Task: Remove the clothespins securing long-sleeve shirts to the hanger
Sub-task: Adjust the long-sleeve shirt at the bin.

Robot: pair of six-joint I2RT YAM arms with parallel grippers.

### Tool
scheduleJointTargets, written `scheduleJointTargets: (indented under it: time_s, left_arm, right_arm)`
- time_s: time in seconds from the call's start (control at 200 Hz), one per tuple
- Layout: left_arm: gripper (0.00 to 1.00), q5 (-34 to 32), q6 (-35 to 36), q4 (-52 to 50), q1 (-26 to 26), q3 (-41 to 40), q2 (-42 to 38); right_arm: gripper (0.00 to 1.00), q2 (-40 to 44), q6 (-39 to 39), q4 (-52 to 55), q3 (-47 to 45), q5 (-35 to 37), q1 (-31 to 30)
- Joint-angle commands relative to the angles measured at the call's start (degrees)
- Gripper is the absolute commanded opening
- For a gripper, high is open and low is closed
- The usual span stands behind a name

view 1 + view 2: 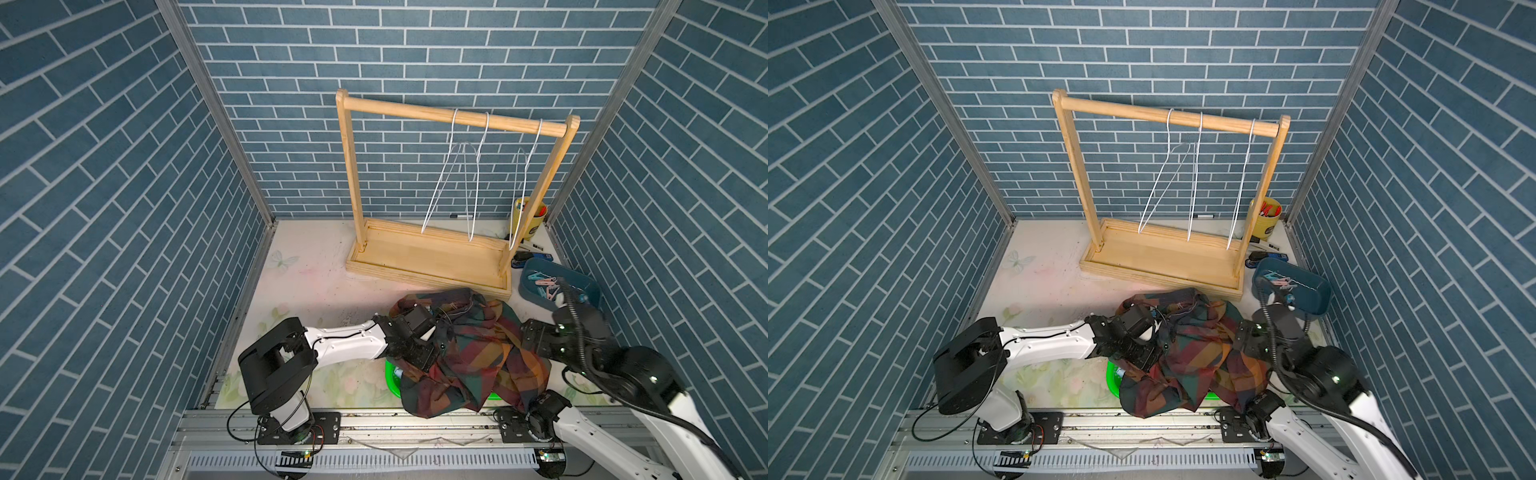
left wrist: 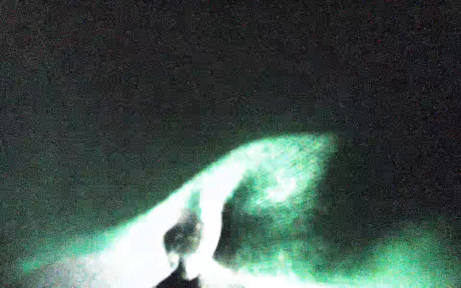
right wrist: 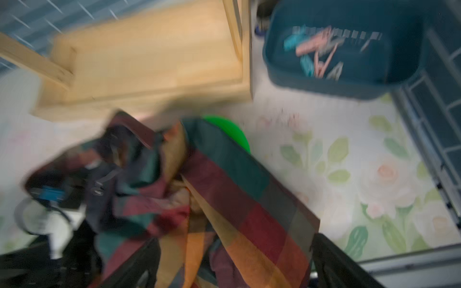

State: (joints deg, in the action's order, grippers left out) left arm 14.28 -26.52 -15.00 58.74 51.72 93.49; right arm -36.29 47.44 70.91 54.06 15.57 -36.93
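A dark plaid long-sleeve shirt (image 1: 469, 353) (image 1: 1196, 353) (image 3: 224, 187) lies heaped over a green basket (image 1: 390, 380) at the front of the table. A thin white wire (image 1: 455, 308) pokes out at its far edge. My left gripper (image 1: 419, 345) is buried in the shirt's left side, its fingers hidden, and the left wrist view is dark. My right gripper (image 3: 233, 240) (image 1: 530, 334) hangs over the shirt's right side, open, with nothing between its wide-apart fingers. Several pink, teal and pale clothespins (image 1: 544, 286) (image 3: 316, 49) lie in a blue tray (image 1: 536, 297).
A wooden rack (image 1: 432, 257) stands behind the shirt with three bare white wire hangers (image 1: 457, 183) on its bar. At the back right corner there is a yellow cup (image 1: 530, 224). Brick-patterned walls close in left, right and back.
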Motion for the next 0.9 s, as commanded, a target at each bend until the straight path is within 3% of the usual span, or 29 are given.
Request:
scheduleJointTargets:
  time_s: [0.0,0.17,0.415,0.7,0.895]
  left_arm:
    - [0.69,-0.74,-2.73,-2.79,-1.06,-3.37,2.93]
    - [0.70,-0.93,-2.11,-4.09,-2.35,-3.96,2.49]
    - [0.70,0.38,-3.08,-1.70,-6.71,-7.69,0.24]
    - [0.70,0.28,2.24,-7.57,-5.84,2.11,6.09]
    - [0.70,1.32,2.70,-7.17,-5.87,6.28,11.36]
  right_arm:
    - [0.94,0.29,7.14,-5.02,-5.56,-8.44,-0.07]
    - [0.92,-3.76,8.21,-14.72,-13.32,-17.57,-0.25]
    - [0.92,-13.78,7.96,-30.36,-16.73,-20.30,-0.41]
    - [0.92,-28.28,6.88,-48.59,-10.95,-27.76,-2.68]
    - [0.93,-35.09,8.96,-61.35,-13.58,-31.03,-2.80]
